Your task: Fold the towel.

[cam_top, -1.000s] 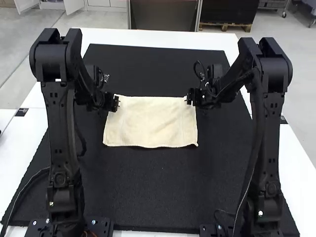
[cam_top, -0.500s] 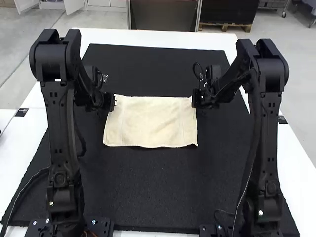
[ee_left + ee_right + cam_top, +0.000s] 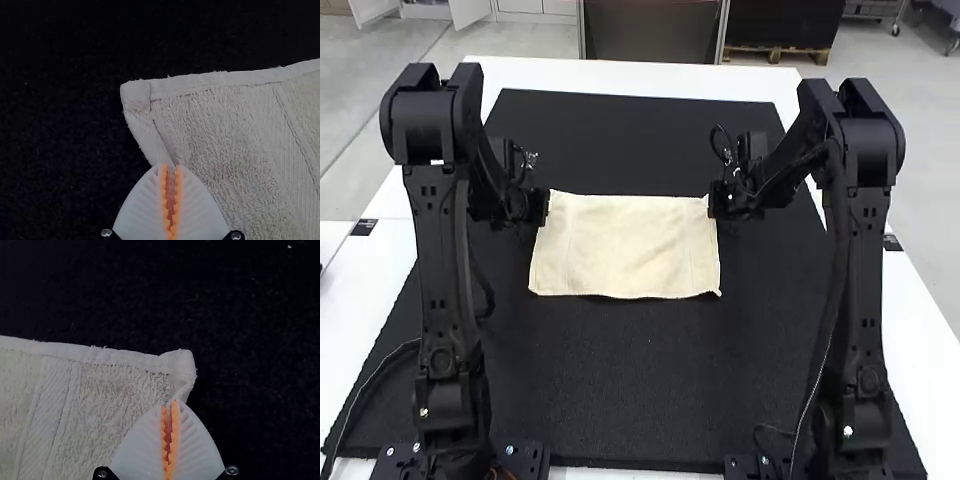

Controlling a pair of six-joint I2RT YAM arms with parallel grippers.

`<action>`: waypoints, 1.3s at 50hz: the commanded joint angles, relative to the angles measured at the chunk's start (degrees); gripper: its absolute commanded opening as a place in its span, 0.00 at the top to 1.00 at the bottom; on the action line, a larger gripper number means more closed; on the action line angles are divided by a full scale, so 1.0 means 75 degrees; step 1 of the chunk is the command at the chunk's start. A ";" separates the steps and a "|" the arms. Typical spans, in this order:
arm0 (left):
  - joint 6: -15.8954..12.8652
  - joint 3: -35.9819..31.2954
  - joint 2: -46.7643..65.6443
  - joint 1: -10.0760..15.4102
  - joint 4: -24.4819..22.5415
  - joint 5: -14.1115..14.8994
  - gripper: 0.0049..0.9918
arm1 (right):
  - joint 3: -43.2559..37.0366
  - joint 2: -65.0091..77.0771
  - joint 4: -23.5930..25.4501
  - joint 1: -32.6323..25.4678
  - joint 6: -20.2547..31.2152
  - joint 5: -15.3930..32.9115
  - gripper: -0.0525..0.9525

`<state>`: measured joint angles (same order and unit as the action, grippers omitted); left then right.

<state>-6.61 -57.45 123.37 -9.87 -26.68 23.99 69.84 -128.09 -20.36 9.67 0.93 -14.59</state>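
The cream towel (image 3: 625, 250) lies spread as a wide rectangle on the black mat. At its far left corner is my left gripper (image 3: 542, 207); my right gripper (image 3: 715, 203) is at the far right corner. In the left wrist view my left gripper (image 3: 170, 172) is shut on the towel's side edge, just below the hemmed corner of the towel (image 3: 210, 125). The right wrist view has my right gripper (image 3: 169, 410) shut on the opposite side edge, close beside the corner of the towel (image 3: 110, 385).
The black mat (image 3: 630, 390) extends around the towel on all sides. White table surface (image 3: 620, 75) borders the mat. Both arms stand at the near edge, one on each side of the towel.
My left gripper has stayed in place and shut on the towel's edge. My right gripper moved slightly right early on, then stayed at its corner. The towel has barely moved.
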 commanded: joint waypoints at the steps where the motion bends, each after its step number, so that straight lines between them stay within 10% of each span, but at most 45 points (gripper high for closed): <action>1: 0.0061 0.0102 0.0191 -0.0126 0.0030 0.0294 0.99 | -0.0043 -0.0077 0.0441 0.0246 0.0087 -0.0820 0.96; 34: 0.0589 -0.0121 -0.1121 -0.0372 0.0674 0.0809 0.99 | -0.0535 0.1657 0.0441 -0.0223 -0.0159 -0.1160 0.96; 65: 0.0132 0.0559 -0.2621 -0.0641 0.2162 0.1548 0.99 | -0.0969 0.2946 0.1554 -0.0622 -0.0136 -0.2133 0.96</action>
<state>-4.29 -54.78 107.15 -13.80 -10.63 33.95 63.64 -109.56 -9.37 6.04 -0.05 -27.70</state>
